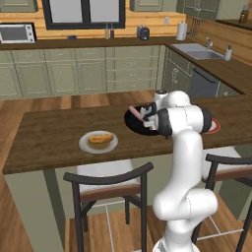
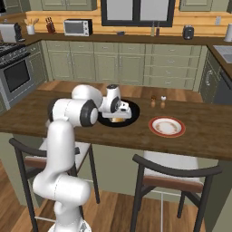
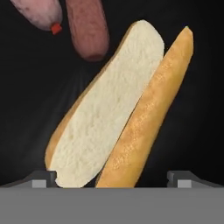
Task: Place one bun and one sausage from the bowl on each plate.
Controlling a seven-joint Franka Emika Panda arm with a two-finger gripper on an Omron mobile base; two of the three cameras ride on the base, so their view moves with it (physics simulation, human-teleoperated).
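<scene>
Island counter [image 1: 49,133], dark wood, holdings listed left to right as seen from the left base view. Item one: pale grey-white plate [image 1: 84,144], carrying one golden-orange bun on the plate [image 1: 101,139] lying lengthwise across its centre. Item two: black bowl [image 1: 132,121], round and shallow, partly covered by the white arm; a pinkish sausage [image 1: 134,111] shows at its far-left rim. Item three: gripper [image 3: 111,177], lowered over the bowl, jaws spread wide with nothing between them, one dark fingertip on each side of the bun in the bowl [image 3: 111,113]. This bun lies split open on the black floor of the bowl, white crumb face beside its orange crust half. Two sausages lie just beyond it in the hand view: a paler pink sausage [image 3: 37,13] and a darker brown sausage [image 3: 87,28], side by side. Item four: red-rimmed plate [image 2: 167,126], set well right of the bowl. Item five: two small shakers [image 2: 157,102] behind that plate.
</scene>
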